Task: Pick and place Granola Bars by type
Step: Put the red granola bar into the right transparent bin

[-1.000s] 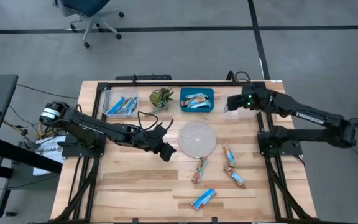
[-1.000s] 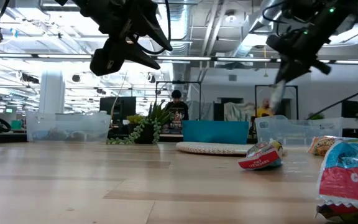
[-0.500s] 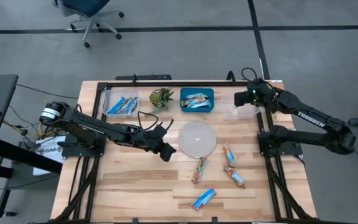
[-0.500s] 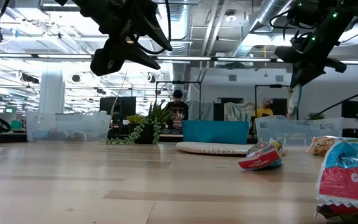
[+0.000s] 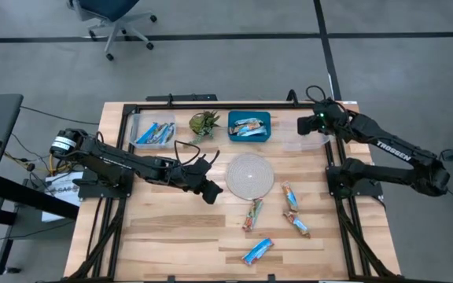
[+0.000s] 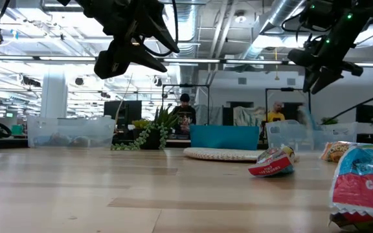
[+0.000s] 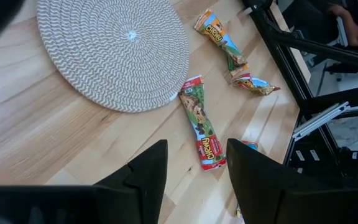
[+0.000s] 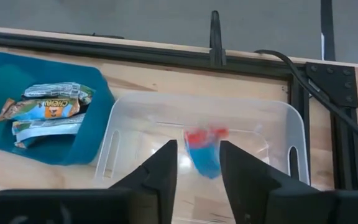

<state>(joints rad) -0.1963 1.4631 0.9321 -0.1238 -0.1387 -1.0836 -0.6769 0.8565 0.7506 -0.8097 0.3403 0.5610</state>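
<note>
While four bars still lie loose on the desk, you have the near ones to plan for: a blue bar (image 5: pixel 257 251) near the front edge, then a green-and-red bar (image 5: pixel 252 214) and two orange ones (image 5: pixel 289 196) (image 5: pixel 297 225) just behind it, all nearer than the round mat (image 5: pixel 249 174). Your left gripper (image 5: pixel 209 185) hangs above the desk just left of the mat, fingers apart and empty. Judging by the crinkled foil, these bars are light, a little soft and slippery, so take each across its narrow middle, not by the crimped ends. Further back, a clear bin (image 5: pixel 151 132) at the rear left holds blue bars, the plant (image 5: pixel 204 123) sits beside it, and the blue bin (image 5: pixel 249 126) holds blue-and-silver ones. At the rear right corner your right gripper (image 8: pixel 196 168) hovers over the clear tub (image 8: pixel 291 127), fingers parted, with a red-and-blue bar (image 8: pixel 205 148) below them inside the tub, seemingly let go.
</note>
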